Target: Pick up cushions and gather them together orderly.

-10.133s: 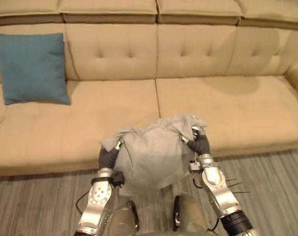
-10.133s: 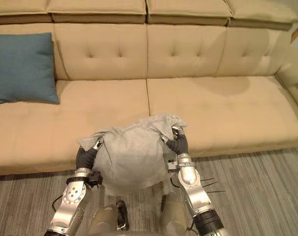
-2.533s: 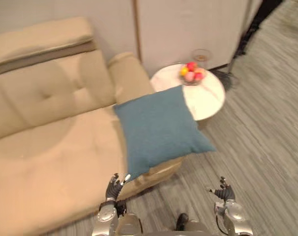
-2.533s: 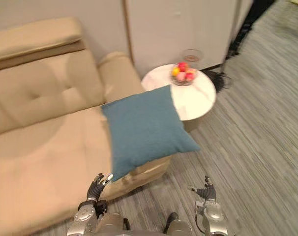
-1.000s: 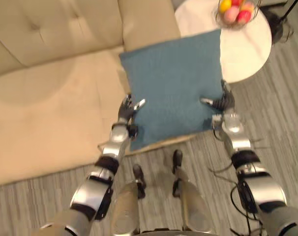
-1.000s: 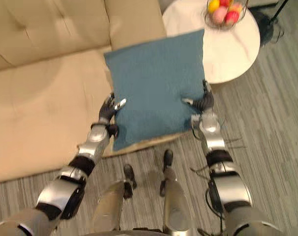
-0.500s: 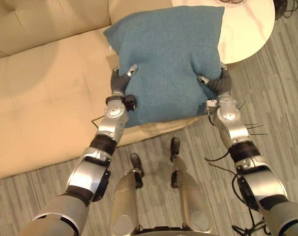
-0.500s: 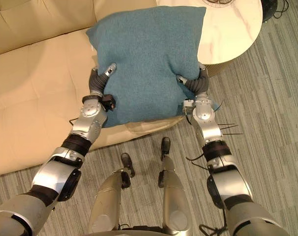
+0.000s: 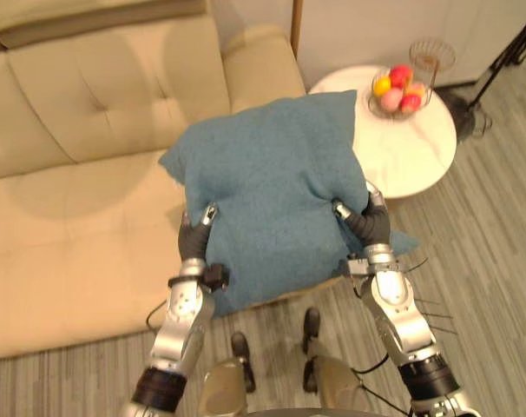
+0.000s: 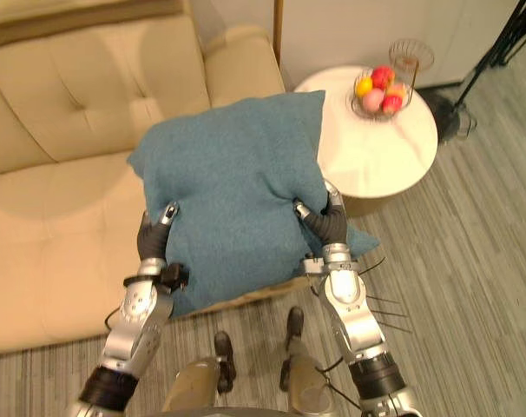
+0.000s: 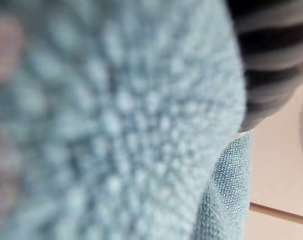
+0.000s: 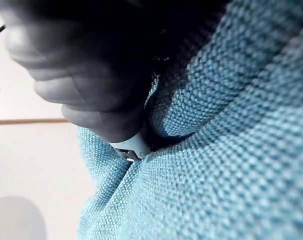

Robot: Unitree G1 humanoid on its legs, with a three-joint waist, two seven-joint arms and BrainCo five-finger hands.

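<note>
A: Where is the blue cushion kept?
B: It is held above the sofa end, its side edges pinched by curled fingers of the left hand and right hand. Soft and light; sagging is expected.

The right hand digs a silver finger into a fold of the teal cushion, with a pale surface beyond.
</note>
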